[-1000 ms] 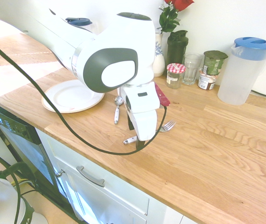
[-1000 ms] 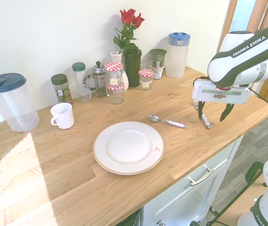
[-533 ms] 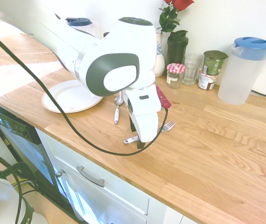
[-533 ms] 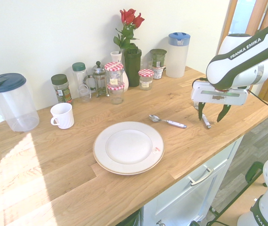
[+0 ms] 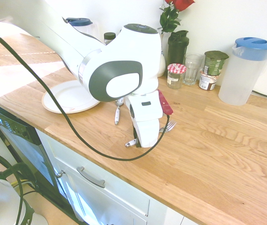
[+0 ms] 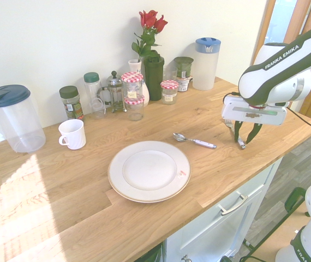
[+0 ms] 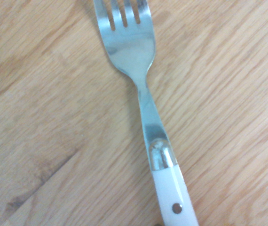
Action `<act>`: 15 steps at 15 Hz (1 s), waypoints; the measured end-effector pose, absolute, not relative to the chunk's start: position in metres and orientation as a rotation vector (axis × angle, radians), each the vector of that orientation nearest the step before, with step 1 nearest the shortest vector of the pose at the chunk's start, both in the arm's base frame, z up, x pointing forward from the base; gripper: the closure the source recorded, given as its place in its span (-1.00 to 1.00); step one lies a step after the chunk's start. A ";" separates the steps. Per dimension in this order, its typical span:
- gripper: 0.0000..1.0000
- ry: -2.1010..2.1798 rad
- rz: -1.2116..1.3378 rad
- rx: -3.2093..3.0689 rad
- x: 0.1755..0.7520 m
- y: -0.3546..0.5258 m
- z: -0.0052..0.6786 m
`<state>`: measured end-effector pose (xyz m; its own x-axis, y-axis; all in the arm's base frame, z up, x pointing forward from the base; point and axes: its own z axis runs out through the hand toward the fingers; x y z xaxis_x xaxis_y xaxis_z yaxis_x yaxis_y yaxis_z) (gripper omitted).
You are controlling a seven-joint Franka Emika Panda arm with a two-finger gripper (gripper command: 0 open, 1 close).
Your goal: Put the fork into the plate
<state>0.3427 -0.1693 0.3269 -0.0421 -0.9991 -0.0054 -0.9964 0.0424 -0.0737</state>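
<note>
The fork, white-handled with a silver neck and tines, lies flat on the wooden counter. Its tines stick out past the white hand, and its handle end shows by the front edge. My gripper is down at the counter astride the handle, jaws narrowed but still with a gap, not pinching it. The cream plate sits empty well to the left of the gripper, with its rim partly behind the arm in the first exterior view.
A white-handled spoon lies between plate and fork. Along the wall stand a white mug, jars, a rose vase and two clear pitchers. The counter's front edge is close to the gripper.
The gripper has dropped to the counter over the fork handle and its fingers have drawn much closer together. The fork has not moved.
</note>
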 end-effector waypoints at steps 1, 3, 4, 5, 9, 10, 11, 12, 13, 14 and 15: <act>1.00 2.230 -0.075 -2.129 0.342 -0.171 0.327; 1.00 2.230 -0.074 -2.122 0.341 -0.174 0.327; 1.00 2.228 -0.077 -2.120 0.341 -0.175 0.327; 1.00 2.227 -0.077 -2.121 0.340 -0.176 0.327; 1.00 2.227 -0.079 -2.120 0.340 -0.176 0.328; 1.00 2.227 -0.081 -2.119 0.341 -0.176 0.328; 1.00 2.222 -0.087 -2.122 0.341 -0.176 0.330; 1.00 2.212 -0.106 -2.126 0.343 -0.175 0.335; 1.00 2.199 -0.131 -2.130 0.345 -0.173 0.342; 1.00 2.182 -0.160 -2.137 0.347 -0.170 0.353; 1.00 2.164 -0.187 -2.144 0.348 -0.166 0.366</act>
<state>0.3484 -0.1658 0.3661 -0.0106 -0.9997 0.0225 -0.9887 0.0072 -0.1494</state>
